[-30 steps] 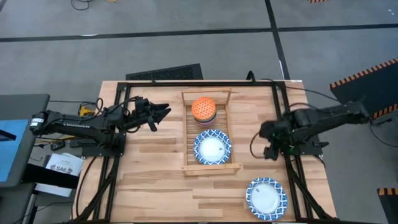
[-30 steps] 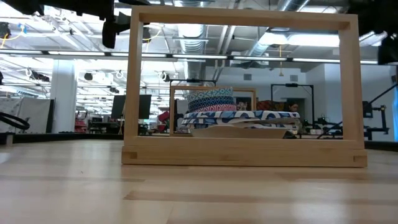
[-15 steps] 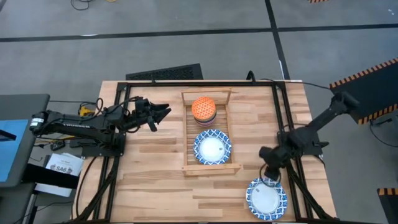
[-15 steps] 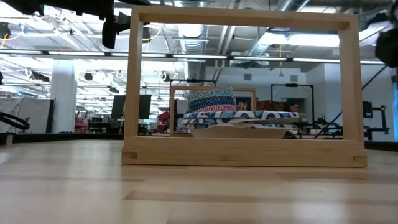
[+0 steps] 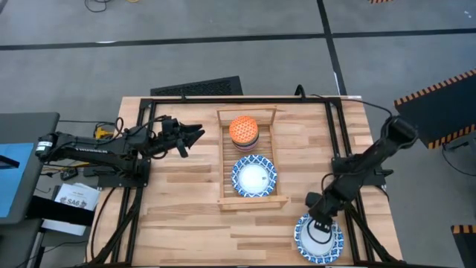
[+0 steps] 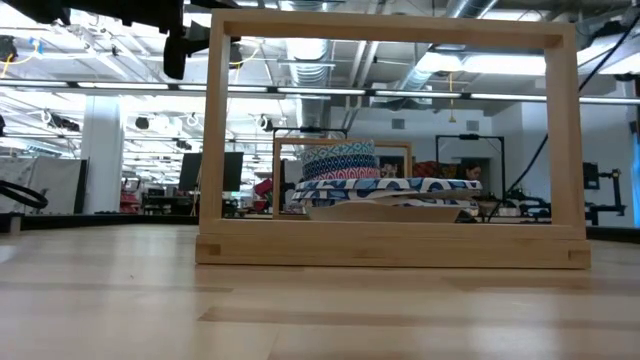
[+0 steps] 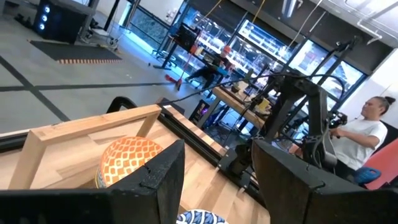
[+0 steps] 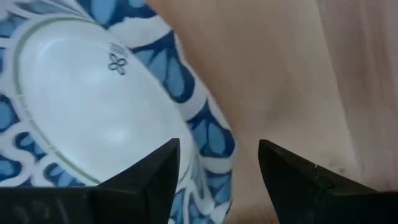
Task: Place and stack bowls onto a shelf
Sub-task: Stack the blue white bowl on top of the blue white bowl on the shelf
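Observation:
A wide blue-and-white bowl (image 5: 323, 244) rests on its base on the table by the near right corner. My right gripper (image 5: 319, 222) hangs open over its far rim; in the right wrist view its fingers (image 8: 144, 180) straddle that rim (image 8: 208, 134) of the bowl (image 8: 87, 106), one over the white centre, one over bare wood. The slatted shelf (image 5: 227, 160) holds a stack of small bowls topped by an orange one (image 5: 243, 129) at its far end and stacked wide bowls (image 5: 253, 177) toward its near end. My left gripper (image 5: 196, 135) waits open, left of the shelf.
A black frame (image 5: 223, 100) runs round the tabletop. The low view looks through the shelf's end frame (image 6: 390, 248) at the stacked bowls (image 6: 385, 192). A person (image 7: 370, 134) stands beyond the table. Bare planks (image 5: 186, 216) lie between the shelf and the near left corner.
My right arm has swung from the table's right edge toward the near edge and come down over the wide bowl at the near right corner. The bowl has stayed where it was. The left arm has kept still.

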Tool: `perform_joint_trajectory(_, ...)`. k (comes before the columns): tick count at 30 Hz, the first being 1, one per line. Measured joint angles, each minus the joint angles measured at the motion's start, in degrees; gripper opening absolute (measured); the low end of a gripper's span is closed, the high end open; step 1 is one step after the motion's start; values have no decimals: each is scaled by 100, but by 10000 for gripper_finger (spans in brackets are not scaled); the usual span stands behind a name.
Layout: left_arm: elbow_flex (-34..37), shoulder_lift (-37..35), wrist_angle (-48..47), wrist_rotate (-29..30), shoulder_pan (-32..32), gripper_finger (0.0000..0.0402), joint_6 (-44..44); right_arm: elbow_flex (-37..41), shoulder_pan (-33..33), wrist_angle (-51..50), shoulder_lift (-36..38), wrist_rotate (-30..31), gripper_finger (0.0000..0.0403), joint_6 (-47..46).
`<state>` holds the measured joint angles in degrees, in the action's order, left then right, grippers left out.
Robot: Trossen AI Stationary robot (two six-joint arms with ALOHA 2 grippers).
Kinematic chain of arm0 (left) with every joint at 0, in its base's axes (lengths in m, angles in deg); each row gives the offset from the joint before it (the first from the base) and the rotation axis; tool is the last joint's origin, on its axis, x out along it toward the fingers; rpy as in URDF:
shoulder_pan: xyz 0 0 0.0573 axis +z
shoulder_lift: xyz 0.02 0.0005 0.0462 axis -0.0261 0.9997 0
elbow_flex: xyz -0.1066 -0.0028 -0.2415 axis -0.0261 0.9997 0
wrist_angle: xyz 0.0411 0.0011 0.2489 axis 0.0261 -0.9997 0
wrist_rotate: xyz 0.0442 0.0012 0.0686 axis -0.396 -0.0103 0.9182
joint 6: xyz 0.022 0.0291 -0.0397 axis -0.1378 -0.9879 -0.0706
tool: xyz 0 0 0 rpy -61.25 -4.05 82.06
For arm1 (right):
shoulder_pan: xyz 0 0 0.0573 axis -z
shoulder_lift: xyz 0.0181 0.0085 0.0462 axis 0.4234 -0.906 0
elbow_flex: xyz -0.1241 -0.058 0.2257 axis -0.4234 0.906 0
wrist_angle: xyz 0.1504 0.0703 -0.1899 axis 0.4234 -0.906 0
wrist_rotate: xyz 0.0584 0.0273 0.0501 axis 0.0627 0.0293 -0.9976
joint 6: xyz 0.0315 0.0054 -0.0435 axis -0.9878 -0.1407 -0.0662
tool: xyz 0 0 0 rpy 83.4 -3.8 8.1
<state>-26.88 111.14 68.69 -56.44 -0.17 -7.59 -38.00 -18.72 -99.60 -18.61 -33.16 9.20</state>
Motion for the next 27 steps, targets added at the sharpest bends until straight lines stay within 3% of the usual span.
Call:
perform_joint_trajectory(3, -2, 2, -19, 0, 0, 171, 4, -2, -52, 248, -165, -2, 224, 87)
perform_joint_trajectory(5, -2, -1, -19, -2, 0, 171, 9, -2, -54, 297, -186, -12, 189, 137)
perform_joint_trajectory(10, -2, 2, -22, -33, 0, 171, 46, -5, 66, 353, 155, -318, 34, 563)
perform_joint_trajectory(11, -2, 2, -20, -31, 0, 171, 44, -7, 108, 347, 273, -392, 22, 656)
perform_joint_trajectory(16, -2, 1, -24, -33, 0, 171, 44, -4, 346, 522, 1145, -1071, 21, 1057)
perform_joint_trajectory(20, -2, 1, -28, -35, 0, 171, 4, -4, 660, 1355, 1971, -1937, 21, 801)
perform_joint_trajectory(23, -2, 0, -30, -38, 0, 171, 4, -81, 1094, 2062, 2529, -2023, 21, 130)
perform_joint_trajectory(27, -2, 1, -28, -38, 0, 171, 4, -617, 2088, 2157, 2803, -1934, 21, -177)
